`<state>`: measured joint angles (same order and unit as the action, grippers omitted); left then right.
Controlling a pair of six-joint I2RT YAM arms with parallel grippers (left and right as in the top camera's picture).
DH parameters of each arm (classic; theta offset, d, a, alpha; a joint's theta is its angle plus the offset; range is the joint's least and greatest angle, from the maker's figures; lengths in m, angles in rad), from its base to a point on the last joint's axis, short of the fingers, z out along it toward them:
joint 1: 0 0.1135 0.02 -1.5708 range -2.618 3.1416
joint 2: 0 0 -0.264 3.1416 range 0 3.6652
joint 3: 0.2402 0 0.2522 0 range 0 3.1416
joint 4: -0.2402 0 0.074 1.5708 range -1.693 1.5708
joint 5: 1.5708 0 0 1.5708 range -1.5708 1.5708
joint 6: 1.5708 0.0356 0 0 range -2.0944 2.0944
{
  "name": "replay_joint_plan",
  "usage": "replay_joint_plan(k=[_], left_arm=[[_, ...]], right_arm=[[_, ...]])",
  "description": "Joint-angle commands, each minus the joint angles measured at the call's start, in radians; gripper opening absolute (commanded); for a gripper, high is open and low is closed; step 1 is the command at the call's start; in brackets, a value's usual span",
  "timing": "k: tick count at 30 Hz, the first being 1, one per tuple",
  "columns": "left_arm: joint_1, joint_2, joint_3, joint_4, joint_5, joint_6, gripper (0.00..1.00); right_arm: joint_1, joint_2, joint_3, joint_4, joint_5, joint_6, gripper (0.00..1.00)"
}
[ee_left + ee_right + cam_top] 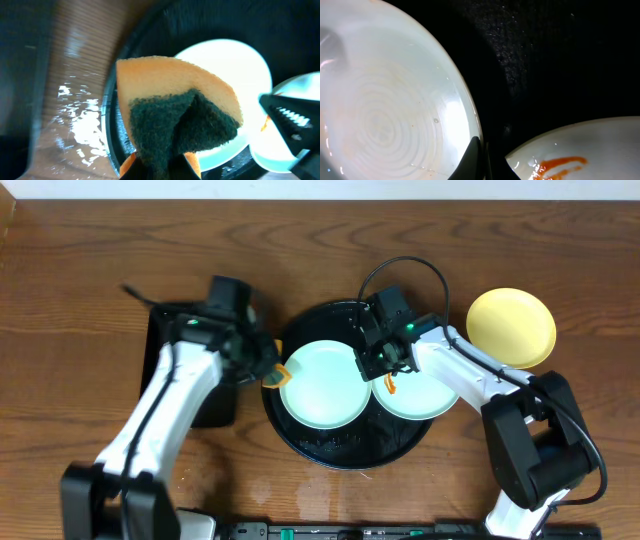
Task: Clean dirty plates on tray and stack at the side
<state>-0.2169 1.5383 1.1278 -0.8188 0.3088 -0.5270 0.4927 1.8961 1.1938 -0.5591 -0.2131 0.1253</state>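
The round black tray [345, 448] holds two mint-green plates. The left plate [322, 385] looks clean; it also shows in the left wrist view [235, 70] and the right wrist view [385, 110]. The right plate [425, 395] bears an orange smear [560, 165]. The yellow plate [511, 327] lies on the table to the right of the tray. My left gripper [272, 372] [160, 167] is shut on an orange and dark green sponge [175, 105] at the left plate's left edge. My right gripper [378, 363] [481, 160] is shut beside the left plate's right rim.
A rectangular black tray [185, 395] lies left of the round tray, partly under my left arm. A black cable [405, 270] loops above my right wrist. Wet patches [82, 125] shine on the wooden table beside the round tray's rim.
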Motion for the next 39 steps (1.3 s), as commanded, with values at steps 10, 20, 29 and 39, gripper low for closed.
replay_joint_plan(k=[10,20,29,39], left_arm=[[-0.165,0.244,-0.011,0.113,0.053,-0.009,0.08],[-0.179,0.307,-0.011,0.096,-0.23,-0.009,0.08],[-0.179,0.302,-0.007,0.069,-0.476,-0.009,0.07],[-0.179,0.161,0.019,0.057,-0.625,-0.01,0.07]], right_arm=[[0.046,-0.011,-0.005,0.011,0.055,0.043,0.01],[0.044,-0.011,-0.005,0.002,0.06,0.043,0.01],[0.045,-0.011,-0.005,-0.008,0.065,0.043,0.01],[0.046,-0.011,-0.005,-0.035,0.111,0.055,0.01]])
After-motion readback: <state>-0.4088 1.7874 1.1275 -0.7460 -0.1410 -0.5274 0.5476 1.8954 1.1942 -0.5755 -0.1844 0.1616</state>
